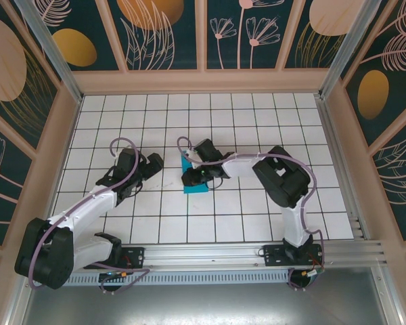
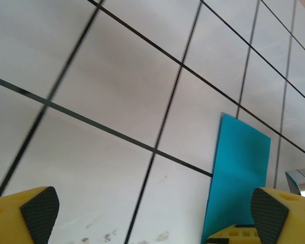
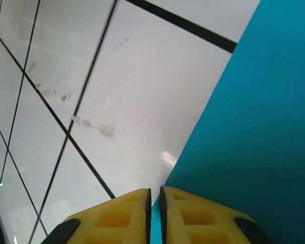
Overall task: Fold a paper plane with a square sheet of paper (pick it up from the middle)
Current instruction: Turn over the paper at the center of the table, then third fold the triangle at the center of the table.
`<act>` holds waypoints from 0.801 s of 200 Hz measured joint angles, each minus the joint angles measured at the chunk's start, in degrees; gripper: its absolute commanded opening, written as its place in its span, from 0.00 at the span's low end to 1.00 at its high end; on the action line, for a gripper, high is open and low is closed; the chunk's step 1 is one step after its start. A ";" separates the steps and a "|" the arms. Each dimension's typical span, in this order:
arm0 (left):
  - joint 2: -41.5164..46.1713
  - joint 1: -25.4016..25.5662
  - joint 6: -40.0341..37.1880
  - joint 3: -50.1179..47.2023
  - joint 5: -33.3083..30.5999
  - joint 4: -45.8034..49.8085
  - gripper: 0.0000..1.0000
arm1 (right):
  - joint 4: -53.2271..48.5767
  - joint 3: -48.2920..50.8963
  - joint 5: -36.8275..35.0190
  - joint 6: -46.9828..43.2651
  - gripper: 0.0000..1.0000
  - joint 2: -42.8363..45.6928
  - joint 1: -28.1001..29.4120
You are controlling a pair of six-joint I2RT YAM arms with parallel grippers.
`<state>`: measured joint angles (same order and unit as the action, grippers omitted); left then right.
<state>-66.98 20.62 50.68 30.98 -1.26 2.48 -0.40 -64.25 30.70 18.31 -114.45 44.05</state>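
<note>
The right pincer (image 3: 154, 203) is pressing its two yellow fingers (image 3: 117, 216) almost together, leaving just a thin slit, and it is standing over the edge of the teal paper (image 3: 254, 127), a sliver of which is showing in that slit. Seen from above, this pincer (image 1: 191, 178) is bearing down on the paper (image 1: 196, 189), which is lying flat on the table (image 1: 257, 115) near the middle, slightly towards the arms, with a straight-edged strip of teal peeking out on either side of the black wrist. The left pincer (image 2: 153, 211) is standing wide open with nothing between its dark textured pads (image 2: 38, 208), and it is hanging over bare white tiles just to the left of the paper (image 2: 241, 173), apart from it. From overhead, the left pincer (image 1: 151, 164) is pointing across at the right one, the two arms reaching in from opposite sides. Faint grey smudges are marking the tiles beside the paper, and patterned dark walls (image 1: 166, 34) are ringing the table.
</note>
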 measured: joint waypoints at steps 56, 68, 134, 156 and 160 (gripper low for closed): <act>-0.59 1.38 1.03 -1.73 8.85 -6.45 0.70 | 0.98 7.28 3.96 4.52 0.37 8.96 -2.75; -1.51 2.91 2.12 -1.73 10.05 -8.02 0.56 | 2.05 9.40 4.04 6.16 0.36 12.07 -3.54; -11.52 14.32 8.37 -0.09 12.63 -16.52 0.04 | 5.88 16.96 1.36 14.43 0.13 19.34 -10.36; -15.06 17.25 9.90 0.35 12.83 -18.99 0.00 | 7.15 16.63 1.05 16.00 0.12 17.05 -10.32; -15.69 17.68 10.10 0.52 12.85 -19.28 0.00 | 7.39 16.59 0.94 16.26 0.12 16.63 -10.32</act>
<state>-82.67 38.30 60.77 31.51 11.60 -16.80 6.98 -47.66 31.64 34.57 -97.82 33.74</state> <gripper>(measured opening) 0.065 0.120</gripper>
